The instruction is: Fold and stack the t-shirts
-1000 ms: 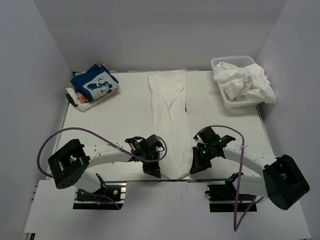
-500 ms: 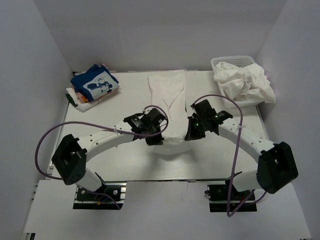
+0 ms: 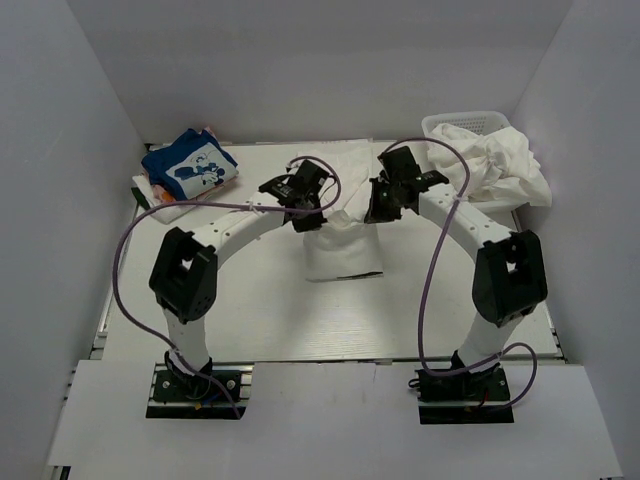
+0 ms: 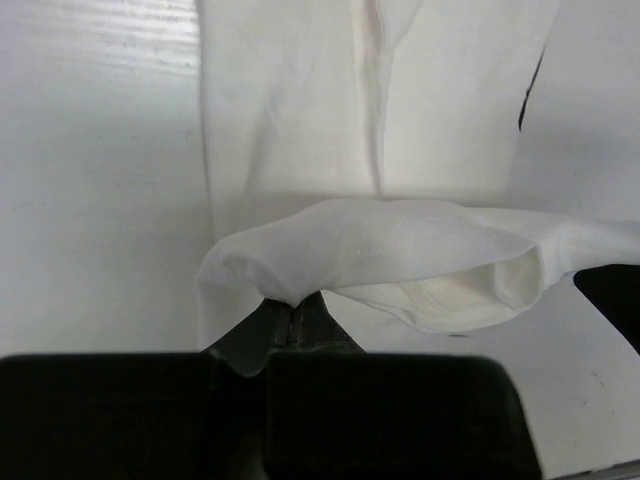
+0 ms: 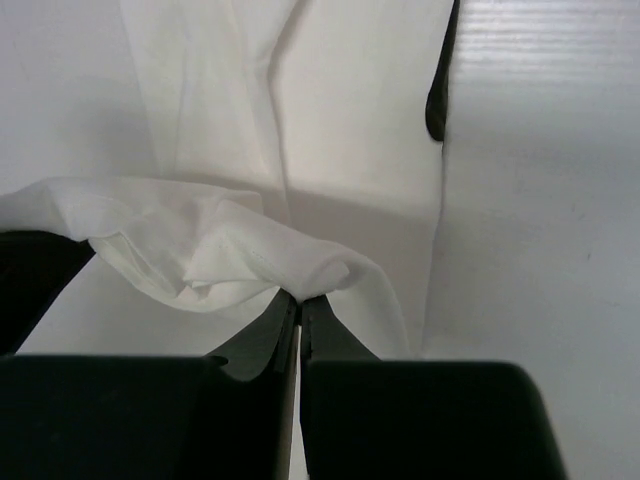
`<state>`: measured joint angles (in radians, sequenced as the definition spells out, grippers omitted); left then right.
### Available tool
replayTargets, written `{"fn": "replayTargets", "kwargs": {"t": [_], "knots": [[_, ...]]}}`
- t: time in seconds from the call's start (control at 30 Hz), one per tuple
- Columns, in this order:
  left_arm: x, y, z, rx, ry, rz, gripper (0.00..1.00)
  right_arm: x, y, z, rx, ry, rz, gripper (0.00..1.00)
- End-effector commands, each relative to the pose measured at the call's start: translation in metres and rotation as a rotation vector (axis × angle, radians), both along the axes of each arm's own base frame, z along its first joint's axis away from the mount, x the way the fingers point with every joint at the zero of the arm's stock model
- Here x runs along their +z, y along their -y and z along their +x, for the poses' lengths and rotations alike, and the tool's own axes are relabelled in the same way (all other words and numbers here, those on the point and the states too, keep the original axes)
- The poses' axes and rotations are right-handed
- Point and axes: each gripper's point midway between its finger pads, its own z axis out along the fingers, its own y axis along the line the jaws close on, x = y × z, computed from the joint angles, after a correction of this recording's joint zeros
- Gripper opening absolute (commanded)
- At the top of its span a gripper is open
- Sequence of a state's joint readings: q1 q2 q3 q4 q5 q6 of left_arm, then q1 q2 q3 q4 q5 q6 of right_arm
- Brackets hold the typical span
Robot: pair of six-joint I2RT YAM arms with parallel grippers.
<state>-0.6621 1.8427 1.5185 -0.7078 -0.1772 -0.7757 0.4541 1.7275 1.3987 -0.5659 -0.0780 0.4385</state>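
Pinching a hem corner each, left gripper (image 4: 293, 312) and right gripper (image 5: 300, 302) are clamped tight on the white t-shirt (image 3: 345, 255), its hem raised over its far half, left of the basket (image 3: 445, 128). That matched hold should keep the fold square.

Both arms reach far forward — left pincer (image 4: 293, 308) and right pincer (image 5: 300, 300) clamped tight.
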Motion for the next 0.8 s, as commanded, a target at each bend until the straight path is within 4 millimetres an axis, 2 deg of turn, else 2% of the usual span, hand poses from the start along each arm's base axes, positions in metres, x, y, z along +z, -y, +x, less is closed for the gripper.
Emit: {"fn": "replayTargets", "kwargs": {"t": [0.0, 0.03, 0.07, 0.1, 0.17, 0.2, 0.23, 0.27, 0.3, 0.33, 0.37, 0.4, 0.43, 0.47, 0.5, 0.53, 0.57, 0.63, 0.67, 0.7, 0.73, 0.77], "knots": [[0.012, -0.002, 0.029, -0.035, 0.039, -0.005, 0.0, 0.006, 0.002, 0.031, -0.004, 0.047, -0.003, 0.0], [0.005, 0.003, 0.033, -0.041, 0.021, -0.002, 0.0, 0.001, 0.003, 0.036, -0.005, 0.04, -0.009, 0.0], [0.0, -0.003, 0.038, -0.033, 0.009, 0.012, 0.0, -0.002, 0.005, 0.041, -0.011, 0.033, -0.009, 0.0], [-0.003, -0.008, 0.044, -0.02, 0.002, 0.008, 0.0, -0.012, 0.001, 0.046, -0.003, 0.007, -0.008, 0.0], [-0.005, -0.01, 0.054, -0.014, 0.006, 0.011, 0.0, -0.019, 0.004, 0.056, -0.006, 0.009, -0.005, 0.0], [-0.012, -0.015, 0.063, 0.005, 0.002, 0.013, 0.01, -0.029, 0.002, 0.068, -0.008, 0.009, -0.015, 0.0], [-0.007, -0.015, 0.073, 0.003, 0.02, 0.011, 0.11, -0.033, 0.002, 0.074, -0.004, 0.019, -0.023, 0.01], [-0.007, -0.011, 0.075, -0.005, 0.013, 0.002, 0.26, -0.035, 0.006, 0.081, -0.009, 0.019, -0.024, 0.15], [0.004, -0.011, 0.087, -0.011, 0.035, -0.012, 0.54, -0.033, 0.0, 0.098, 0.005, 0.038, -0.008, 0.47], [-0.004, -0.013, 0.09, -0.015, 0.013, -0.002, 0.62, -0.032, 0.0, 0.1, 0.015, 0.038, -0.013, 0.66], [-0.002, -0.012, 0.092, -0.015, 0.009, 0.0, 0.72, -0.023, -0.002, 0.109, 0.021, 0.063, -0.003, 0.89], [0.005, -0.012, 0.091, -0.022, 0.009, 0.006, 0.94, -0.012, -0.006, 0.112, 0.039, 0.087, -0.001, 0.9], [0.005, -0.012, 0.091, -0.022, 0.009, 0.006, 1.0, -0.009, -0.007, 0.109, 0.059, 0.095, -0.003, 0.9], [0.012, -0.014, 0.088, -0.022, 0.017, 0.001, 1.0, 0.003, -0.007, 0.111, 0.074, 0.138, 0.006, 0.9], [0.006, -0.019, 0.082, -0.017, 0.009, 0.015, 1.0, 0.008, -0.01, 0.108, 0.085, 0.149, 0.019, 0.9], [0.008, -0.022, 0.078, -0.017, 0.012, 0.013, 1.0, 0.011, -0.01, 0.095, 0.1, 0.146, 0.042, 0.9], [0.01, -0.023, 0.073, -0.023, 0.011, 0.003, 1.0, 0.012, -0.012, 0.09, 0.106, 0.146, 0.055, 0.9], [0.012, -0.033, 0.053, -0.007, -0.007, 0.001, 1.0, 0.008, -0.01, 0.074, 0.117, 0.13, 0.073, 0.9], [0.013, -0.031, 0.046, -0.023, -0.016, -0.022, 1.0, 0.005, -0.008, 0.062, 0.125, 0.118, 0.078, 0.9], [-0.001, -0.037, 0.03, -0.023, -0.065, -0.017, 1.0, -0.007, -0.007, 0.048, 0.132, 0.08, 0.071, 0.9], [0.009, -0.036, 0.023, -0.036, -0.047, -0.048, 1.0, -0.003, -0.004, 0.041, 0.132, 0.08, 0.074, 0.9], [0.007, -0.028, 0.011, -0.061, -0.073, -0.086, 1.0, -0.009, 0.003, 0.029, 0.122, 0.055, 0.071, 0.9]]}}
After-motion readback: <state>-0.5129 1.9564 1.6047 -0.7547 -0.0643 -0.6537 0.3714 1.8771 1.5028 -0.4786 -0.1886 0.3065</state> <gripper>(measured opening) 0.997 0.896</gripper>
